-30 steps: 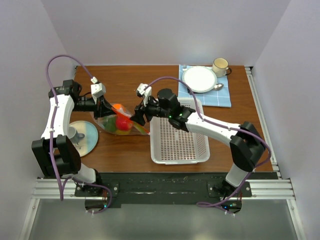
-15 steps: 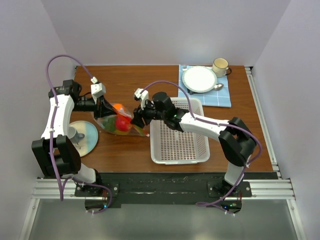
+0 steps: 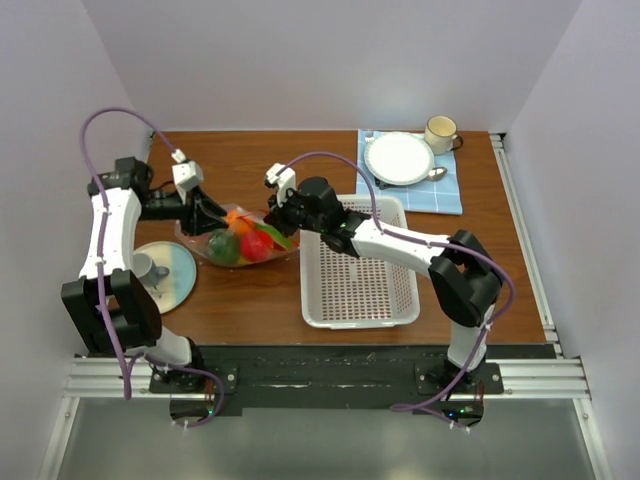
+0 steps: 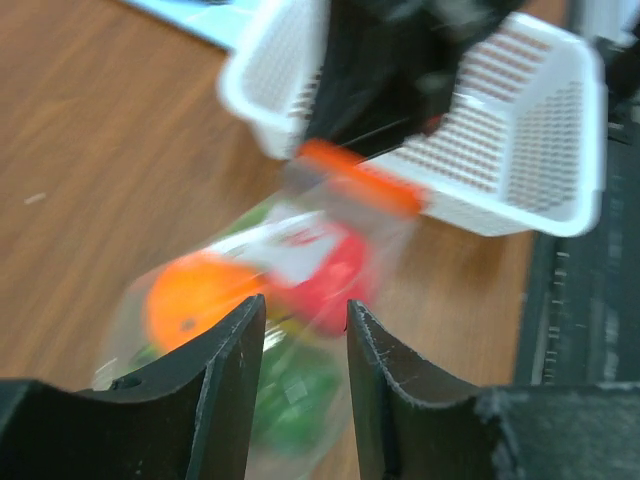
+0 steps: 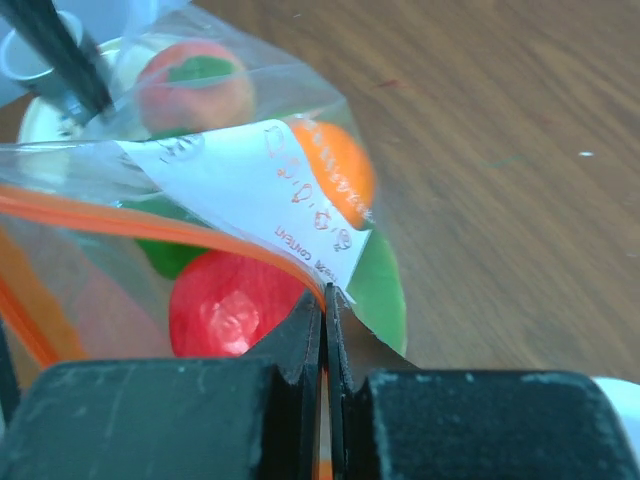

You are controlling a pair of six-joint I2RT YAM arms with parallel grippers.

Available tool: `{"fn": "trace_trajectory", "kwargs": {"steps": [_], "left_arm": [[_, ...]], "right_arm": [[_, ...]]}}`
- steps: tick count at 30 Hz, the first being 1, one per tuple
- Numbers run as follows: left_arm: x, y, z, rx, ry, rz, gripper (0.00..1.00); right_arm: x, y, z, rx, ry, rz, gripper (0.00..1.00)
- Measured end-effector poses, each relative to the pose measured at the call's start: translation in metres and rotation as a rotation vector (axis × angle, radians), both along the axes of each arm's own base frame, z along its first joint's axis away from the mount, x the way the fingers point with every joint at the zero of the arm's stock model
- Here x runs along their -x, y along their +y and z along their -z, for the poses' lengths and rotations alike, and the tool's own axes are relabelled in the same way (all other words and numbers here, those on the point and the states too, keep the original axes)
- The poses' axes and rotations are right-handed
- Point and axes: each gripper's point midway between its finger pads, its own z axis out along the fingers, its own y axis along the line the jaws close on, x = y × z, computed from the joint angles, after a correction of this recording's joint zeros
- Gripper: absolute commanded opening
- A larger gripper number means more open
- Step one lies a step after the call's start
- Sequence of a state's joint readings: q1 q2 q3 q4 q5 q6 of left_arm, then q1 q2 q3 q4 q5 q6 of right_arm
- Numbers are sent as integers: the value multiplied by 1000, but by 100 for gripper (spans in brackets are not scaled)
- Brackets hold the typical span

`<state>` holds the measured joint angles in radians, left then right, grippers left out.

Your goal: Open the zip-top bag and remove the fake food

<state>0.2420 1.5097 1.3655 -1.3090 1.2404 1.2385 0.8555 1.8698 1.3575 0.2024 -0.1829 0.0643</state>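
The zip-top bag (image 3: 240,240) lies on the wooden table between my two arms, clear, with an orange zip strip (image 4: 360,180). Inside it is the fake food: a red piece (image 3: 256,243), a green piece (image 3: 222,246) and an orange one (image 3: 236,218). My right gripper (image 5: 325,295) is shut on the bag's orange zip strip at its right end, also seen from above (image 3: 273,222). My left gripper (image 4: 303,305) stands open at the bag's left end (image 3: 211,214); the blurred bag shows through the gap between its jaws.
A white perforated basket (image 3: 360,300) stands just right of the bag, under my right arm. A white plate (image 3: 399,157) on a blue cloth and a mug (image 3: 440,131) are at the back right. A pale disc with a small cup (image 3: 165,272) lies at the left.
My right gripper has moved down and closed on the zip strip. My left gripper has opened and drawn back slightly left, and the bag has sagged lower and flatter onto the table.
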Motion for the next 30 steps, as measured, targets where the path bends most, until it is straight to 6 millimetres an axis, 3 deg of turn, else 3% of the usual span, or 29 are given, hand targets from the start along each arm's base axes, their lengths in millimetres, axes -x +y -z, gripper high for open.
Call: {"fn": "trace_trajectory", "kwargs": {"steps": [4,7,9,12,15,19,22,23,24,25,26,27,28,30], "left_arm": [[-35,48,-1,3,-8,-159,49],[-63,77,18,1,26,-240,49],[-75,83,33,-2,61,-260,49],[-81,77,61,-39,103,-268,49],[-72,56,93,-103,152,-245,49],[-54,28,126,-171,213,-197,49],[-55,28,132,-203,211,-201,49],[-56,29,134,-215,208,-208,48],[-57,31,135,-227,208,-214,45],[-57,32,136,-237,209,-217,37],[-56,33,137,-241,211,-218,20],[-56,32,138,-244,211,-217,12],[-56,31,138,-245,210,-214,6],[-58,30,137,-260,191,-211,0]], "right_arm": [[7,-10,-8,6,-28,20,0],[24,-10,-12,9,-41,-9,0],[43,-3,-7,22,-47,-48,0],[74,8,11,61,-37,-117,0],[102,12,32,105,-9,-173,0],[109,5,50,144,15,-178,0],[105,-3,58,167,18,-150,2],[104,-5,60,174,15,-139,11],[100,-6,60,181,7,-120,33],[97,-8,60,186,-1,-102,43],[94,-9,60,191,-9,-82,55],[91,-11,60,197,-17,-68,83],[89,-12,60,203,-25,-57,98],[88,-12,60,209,-33,-42,99]]}}
